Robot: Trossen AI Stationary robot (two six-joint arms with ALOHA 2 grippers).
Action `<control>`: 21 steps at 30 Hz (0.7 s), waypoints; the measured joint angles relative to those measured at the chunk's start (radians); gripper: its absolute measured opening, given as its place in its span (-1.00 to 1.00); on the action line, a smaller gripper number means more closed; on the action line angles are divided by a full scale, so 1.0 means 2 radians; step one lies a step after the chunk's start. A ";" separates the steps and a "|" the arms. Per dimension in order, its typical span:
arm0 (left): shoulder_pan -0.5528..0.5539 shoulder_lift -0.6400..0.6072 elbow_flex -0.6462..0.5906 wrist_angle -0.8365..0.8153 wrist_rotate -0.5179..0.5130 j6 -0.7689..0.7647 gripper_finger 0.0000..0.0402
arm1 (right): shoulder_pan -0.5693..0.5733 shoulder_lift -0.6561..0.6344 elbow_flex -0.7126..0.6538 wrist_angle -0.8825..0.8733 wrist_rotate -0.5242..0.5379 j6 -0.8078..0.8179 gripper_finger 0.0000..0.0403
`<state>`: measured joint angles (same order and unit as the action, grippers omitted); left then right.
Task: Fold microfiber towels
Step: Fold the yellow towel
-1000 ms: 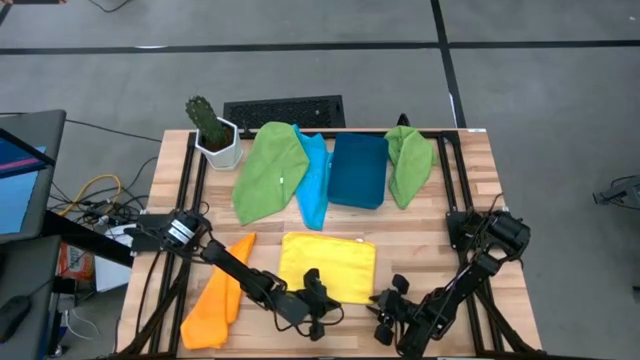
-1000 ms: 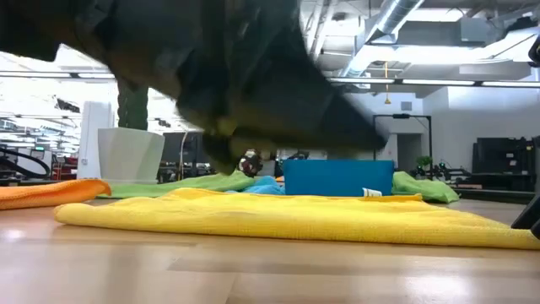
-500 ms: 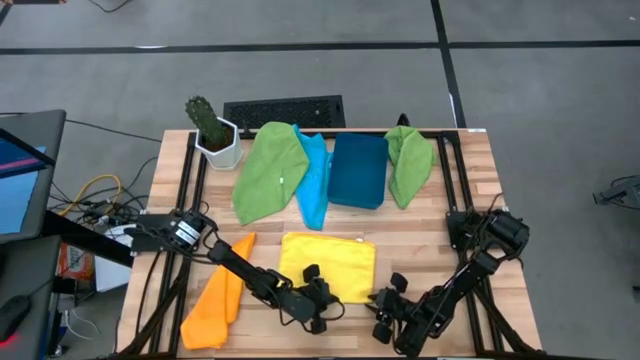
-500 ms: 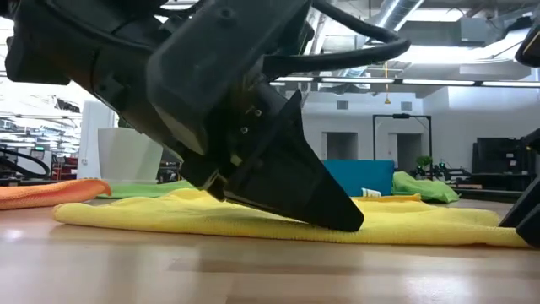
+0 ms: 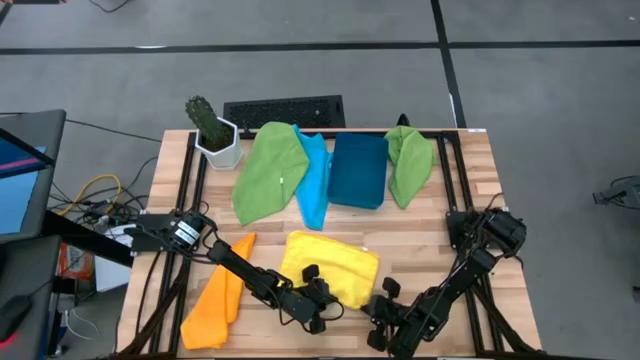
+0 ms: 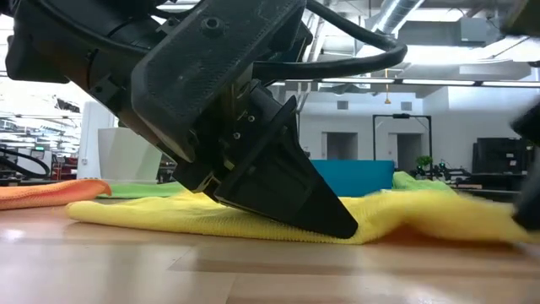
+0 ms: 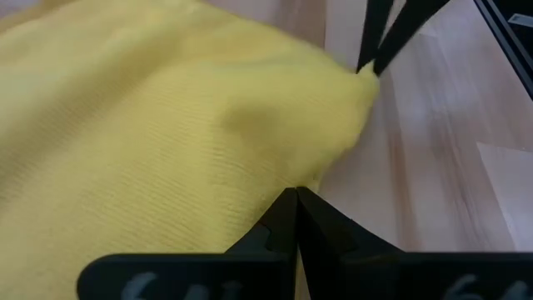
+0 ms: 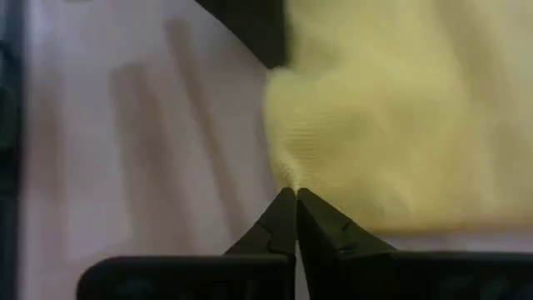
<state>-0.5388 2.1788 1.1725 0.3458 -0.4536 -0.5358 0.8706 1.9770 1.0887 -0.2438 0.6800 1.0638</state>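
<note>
A yellow microfiber towel (image 5: 325, 262) lies spread near the table's front edge, its near right corner raised and bunched. My left gripper (image 5: 335, 300) is shut, its tips down on the towel by the near edge (image 6: 342, 226). My right gripper (image 5: 374, 296) is shut on the towel's near right corner. An orange towel (image 5: 220, 295) lies at the near left. Two green towels (image 5: 270, 170) (image 5: 410, 160) and a light blue one (image 5: 315, 180) lie at the back, around a dark blue bin (image 5: 358, 170). My left gripper presses its shut fingertips (image 7: 293, 204) down on the yellow towel just inside its near edge (image 7: 250, 179), slanting down from the table's left. That part of the towel lies flat on the table. My right gripper pinches the towel's near right corner (image 8: 287, 171) between its two fingertips, slanting down from the table's near right. The corner is drawn into a small peak at the tips and is raised off the table (image 6: 439, 207); the rest of the towel stays down.
A potted cactus (image 5: 215, 135) stands at the far left corner, with a black keyboard (image 5: 285, 110) behind the back edge. Black frame rails run along both table sides. Bare wood shows between the yellow towel and the back row.
My left gripper has come down onto the yellow towel and stays there, shut. My right gripper has shut on the towel's near right corner and moved up and toward the table's left, lifting and bunching that corner while the left part stays flat.
</note>
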 joint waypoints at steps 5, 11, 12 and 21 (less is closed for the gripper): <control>0.000 0.000 0.000 0.000 0.007 0.000 -1.00 | -0.027 0.000 0.046 -0.018 0.007 -0.091 -0.95; -0.002 -0.005 0.000 -0.001 0.044 -0.002 -1.00 | -0.058 0.000 0.076 -0.020 0.004 -0.167 -0.88; -0.003 -0.009 -0.001 -0.009 0.052 -0.002 -1.00 | -0.063 0.000 0.077 -0.020 -0.003 -0.169 -0.87; -0.005 -0.094 -0.001 -0.147 0.033 0.052 -1.00 | -0.053 0.000 0.077 -0.020 -0.014 -0.168 -0.93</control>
<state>-0.5492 1.9902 1.1702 0.0519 -0.3871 -0.4313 0.7654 1.9762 1.2434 -0.2844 0.6517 0.7276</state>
